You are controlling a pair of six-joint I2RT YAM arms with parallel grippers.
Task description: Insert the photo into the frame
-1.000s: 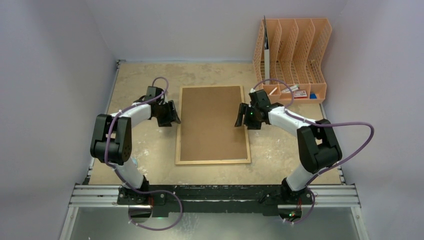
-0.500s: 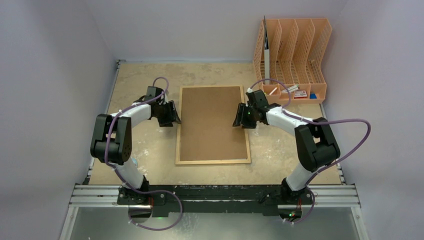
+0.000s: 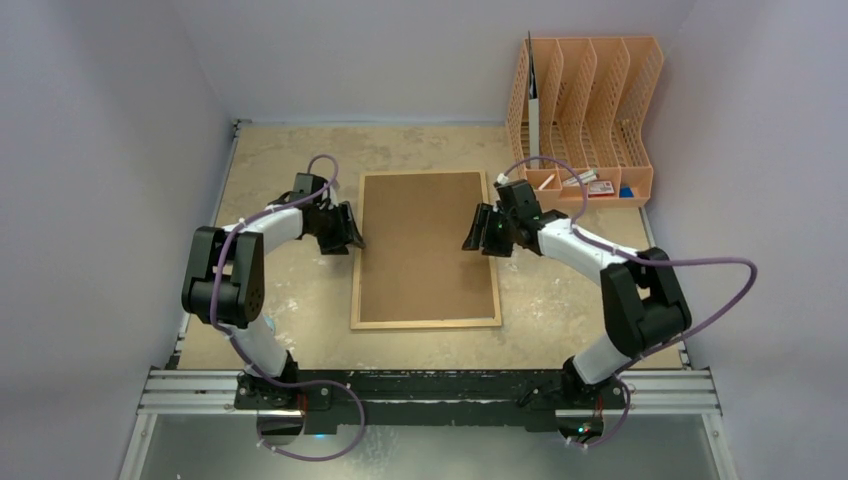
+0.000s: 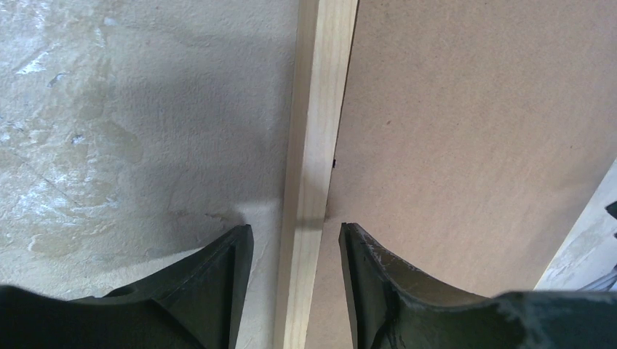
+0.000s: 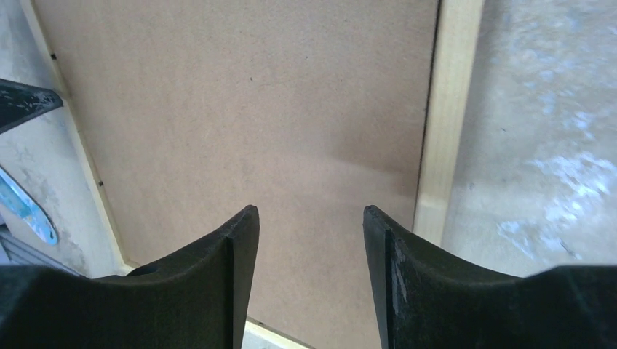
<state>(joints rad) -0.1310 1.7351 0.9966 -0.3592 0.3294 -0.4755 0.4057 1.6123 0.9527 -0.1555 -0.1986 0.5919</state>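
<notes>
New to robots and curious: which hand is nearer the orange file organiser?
Right. The right hand is over the right side of the picture frame, close to the file organiser; the left hand straddles the frame's left edge.

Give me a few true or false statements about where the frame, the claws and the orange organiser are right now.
The frame lies brown back up. True.
The left claw straddles the frame's left wooden border. True.
The right claw is shut on the frame's border. False: it is open, above the brown back.
The orange organiser stands at the near left. False: it stands at the far right.
</notes>
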